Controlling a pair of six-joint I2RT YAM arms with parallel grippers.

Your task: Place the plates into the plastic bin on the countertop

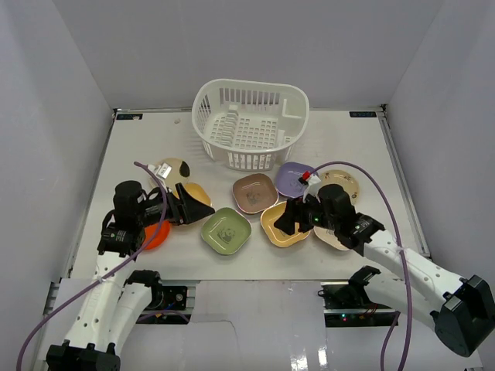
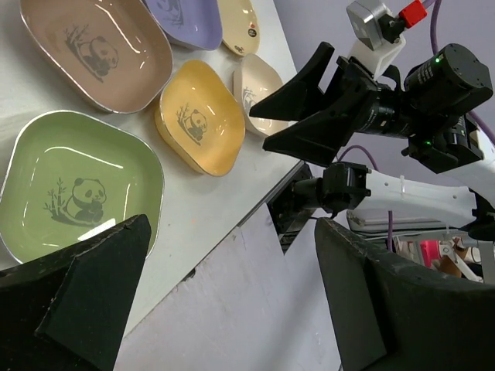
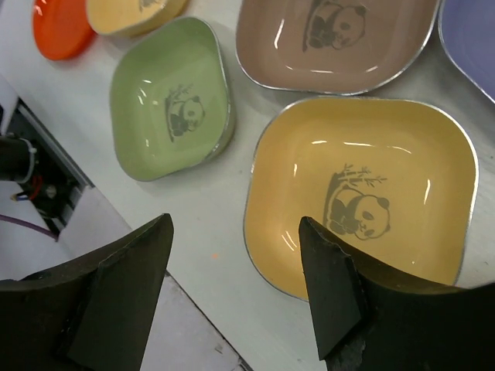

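Left gripper (image 1: 203, 210) is spread wide with nothing between its fingers, and its arm is reaching high across the near-left part of the countertop (image 1: 371, 154), elbow bent, fingers pointing toward the right edge. Just beside those fingertips, on the side nearer the front edge, sits the green plate (image 1: 226, 230), panda print up, flat on the surface; the left wrist view shows its rim close by one finger, but they do not touch. Behind the wrist, near the left edge, the orange-red plate (image 1: 155, 234) peeks out. Over to the right gripper (image 1: 280, 220): open as well and holding nothing, arm stretched in from the near-right corner, fingers aimed toward the left edge. It hangs over the near-left corner of the yellow plate (image 1: 272, 232), and the right wrist view has one finger overlapping that plate's near rim, contact not clear. Beyond the yellow one lie the mauve-brown plate (image 1: 255, 193) and the lavender plate (image 1: 295, 178), side by side mid-desk. And the plastic bin (image 1: 255, 158) stands upright at the middle of the far edge, well apart from both grippers, with no plate visible inside.
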